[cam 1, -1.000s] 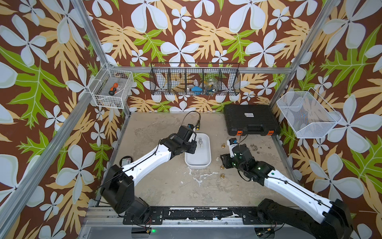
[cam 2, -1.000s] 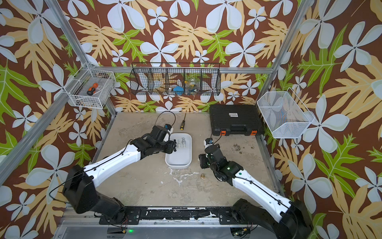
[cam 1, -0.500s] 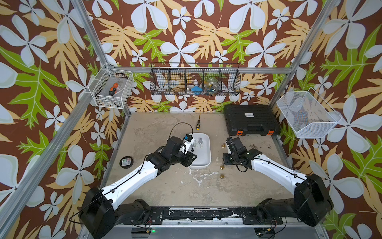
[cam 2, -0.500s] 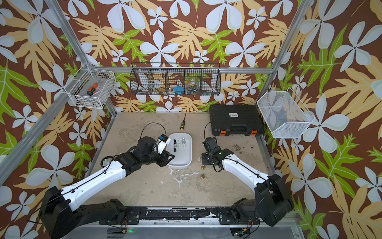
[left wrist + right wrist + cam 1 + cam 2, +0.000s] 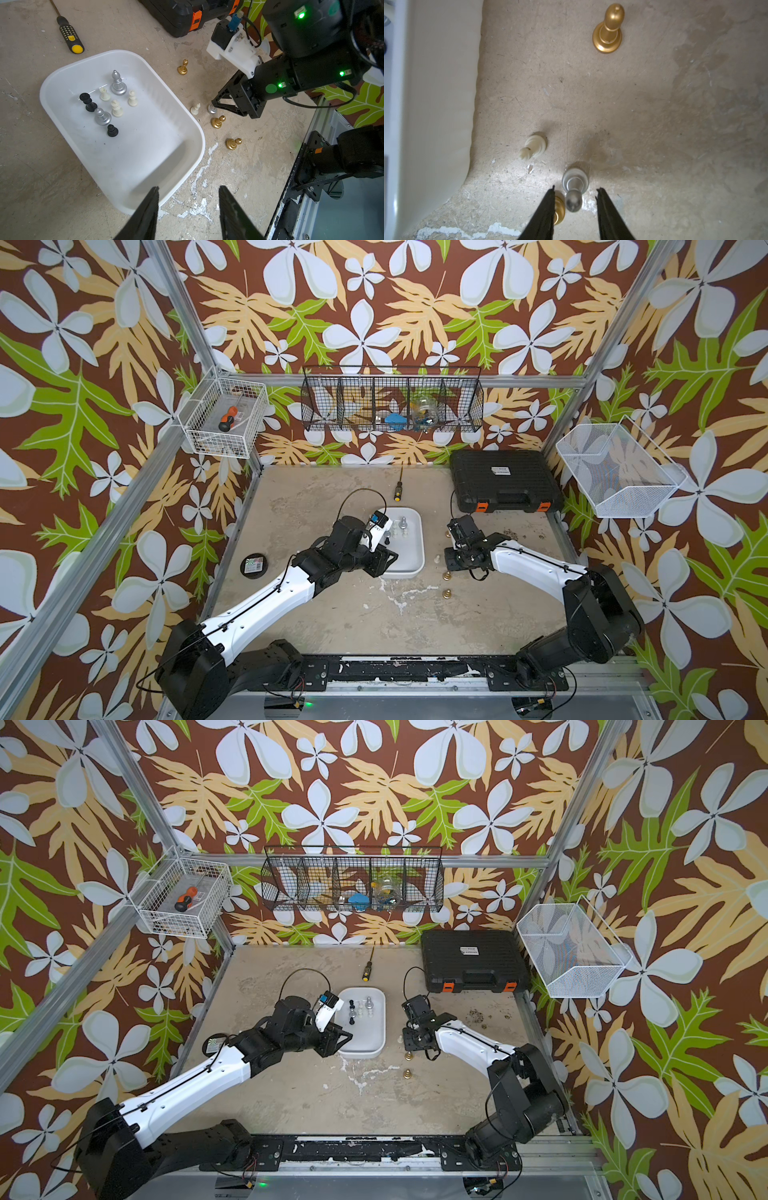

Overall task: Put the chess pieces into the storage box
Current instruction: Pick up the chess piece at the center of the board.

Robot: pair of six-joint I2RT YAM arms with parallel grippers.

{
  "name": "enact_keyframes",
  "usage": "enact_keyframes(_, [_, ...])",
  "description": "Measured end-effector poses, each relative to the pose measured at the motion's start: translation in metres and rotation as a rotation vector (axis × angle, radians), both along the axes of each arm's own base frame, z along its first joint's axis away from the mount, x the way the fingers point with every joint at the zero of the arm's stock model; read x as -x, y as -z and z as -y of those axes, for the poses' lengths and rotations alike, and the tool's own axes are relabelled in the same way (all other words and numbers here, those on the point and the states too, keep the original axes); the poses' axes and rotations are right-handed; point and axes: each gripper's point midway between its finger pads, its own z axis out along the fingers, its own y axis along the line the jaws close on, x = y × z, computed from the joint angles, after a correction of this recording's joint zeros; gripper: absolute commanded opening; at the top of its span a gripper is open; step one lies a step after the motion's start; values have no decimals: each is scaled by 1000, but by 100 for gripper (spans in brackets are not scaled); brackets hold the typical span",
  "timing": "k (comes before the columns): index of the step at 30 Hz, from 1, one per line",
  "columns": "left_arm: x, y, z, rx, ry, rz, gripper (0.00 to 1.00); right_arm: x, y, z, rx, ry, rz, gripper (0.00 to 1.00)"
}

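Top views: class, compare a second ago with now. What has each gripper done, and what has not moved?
The left gripper, open and empty, drew back from the far end of the storage box to its near end. The right gripper closed in around the silver pawn, jaws narrowing, not yet gripping. The gold pawns, the white piece and the box stayed put.

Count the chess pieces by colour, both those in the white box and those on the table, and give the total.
Gold pieces: 3
Silver pieces: 3
Cream pieces: 4
Black pieces: 2
Total: 12
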Motion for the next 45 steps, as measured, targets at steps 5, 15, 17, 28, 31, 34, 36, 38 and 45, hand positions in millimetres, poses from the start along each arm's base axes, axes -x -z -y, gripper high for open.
enact_keyframes(5, [0, 0, 0, 0, 0, -2, 49, 2, 9, 1, 6, -3, -15, 31])
enact_keyframes(15, [0, 1, 0, 1, -1, -7, 50, -1, 18, 0, 18, -16, -18, 29])
enact_keyframes(17, [0, 1, 1, 2, 0, -8, 50, -2, 19, -1, 17, -17, -16, 26])
enact_keyframes(28, [0, 5, 1, -3, 3, -19, 50, -6, 16, -3, 15, -25, 0, 10])
enact_keyframes(31, [0, 5, 1, -3, 2, -19, 50, -8, 10, -3, 15, -28, 10, 10])
enact_keyframes(34, [0, 4, 1, 3, -8, -26, 50, -15, -8, -6, 12, -29, 46, 10])
enact_keyframes(36, [-1, 5, 0, 1, -17, -25, 50, -23, -25, -10, 7, -36, 83, 9])
enact_keyframes(38, [-3, 4, -2, -2, -33, -20, 50, -30, -46, -17, 4, -43, 131, 9])
enact_keyframes(45, [-11, -10, -15, 12, -110, 35, 50, -46, -112, -89, -70, -168, 285, 9])
